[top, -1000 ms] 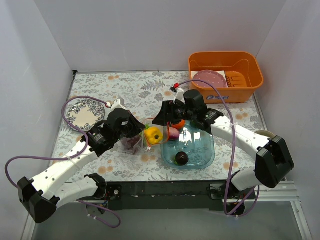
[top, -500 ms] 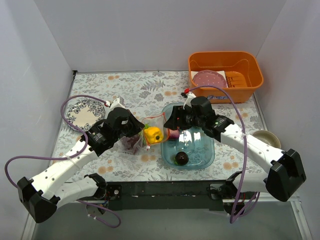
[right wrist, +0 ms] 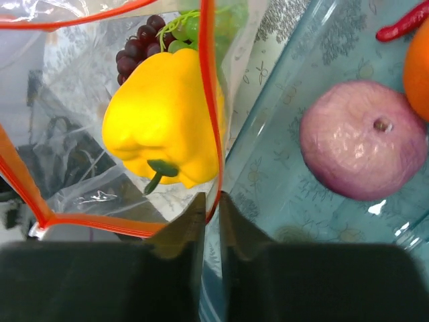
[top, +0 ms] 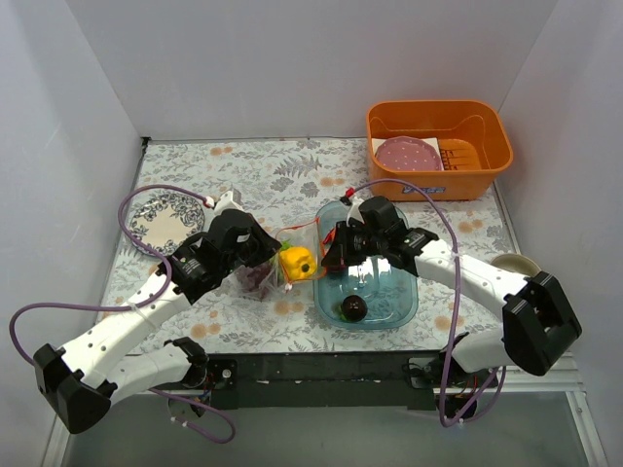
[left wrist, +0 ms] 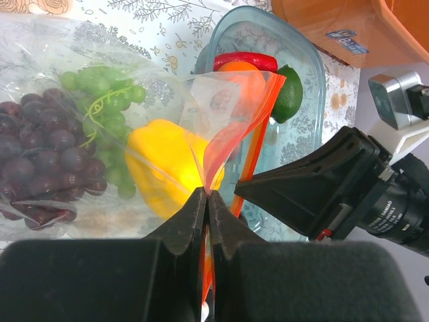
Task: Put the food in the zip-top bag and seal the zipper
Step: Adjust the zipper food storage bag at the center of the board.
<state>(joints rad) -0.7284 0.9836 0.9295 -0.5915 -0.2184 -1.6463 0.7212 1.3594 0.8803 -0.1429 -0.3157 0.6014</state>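
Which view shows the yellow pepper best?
The right wrist view: the yellow pepper is large and sharp, stem visible. The left wrist view shows it through the bag; the top view shows it small.

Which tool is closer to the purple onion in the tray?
Right: the right tool pinches the bag beside the onion; the left tool grips it beyond the yellow pepper.
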